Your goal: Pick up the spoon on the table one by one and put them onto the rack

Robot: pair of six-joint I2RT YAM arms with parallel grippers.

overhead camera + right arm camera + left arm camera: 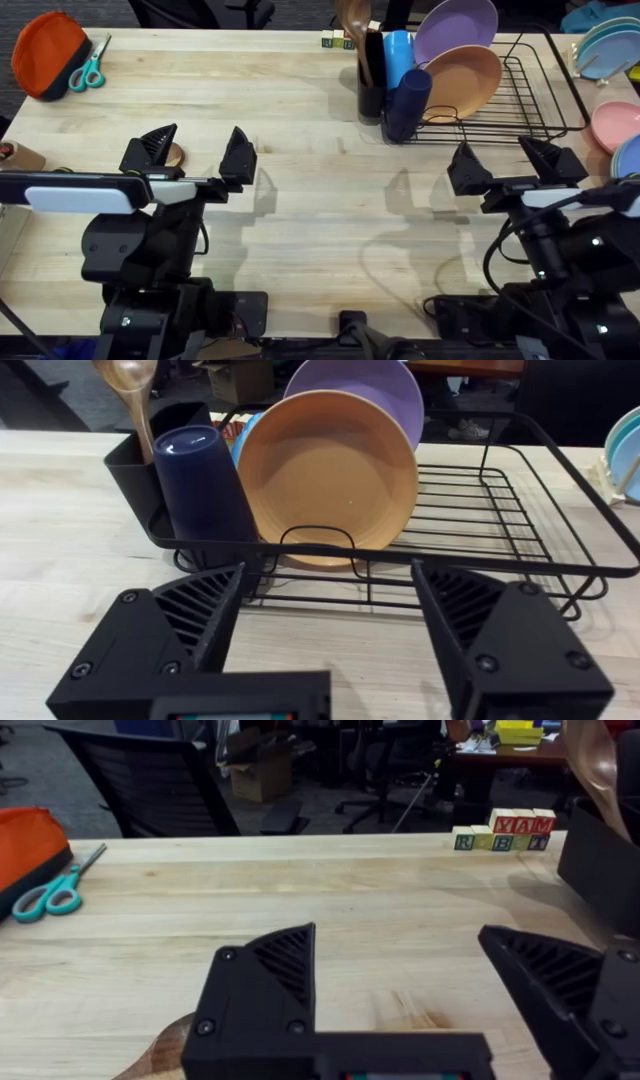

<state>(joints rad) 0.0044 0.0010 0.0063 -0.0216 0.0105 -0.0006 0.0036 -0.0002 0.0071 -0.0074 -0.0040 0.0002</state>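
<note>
Left wrist view, blocks (pixel 505 830) reading YAM ROBOT, both tools wide open, holding nothing

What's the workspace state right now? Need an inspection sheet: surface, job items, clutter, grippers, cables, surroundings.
Surface: pale wood table, no spills seen.
Job's things: black wire rack at the far right holds an orange plate, a purple plate and a dark blue cup; one wooden spoon stands in its utensil cup; another spoon lies under the left gripper.
Clutter: orange pouch, teal scissors, letter blocks, plates at the right edge.
Grippers: left gripper open; right gripper open; both empty.
Cables: black cables by the right base.
Surroundings: office chairs behind the table.
</note>
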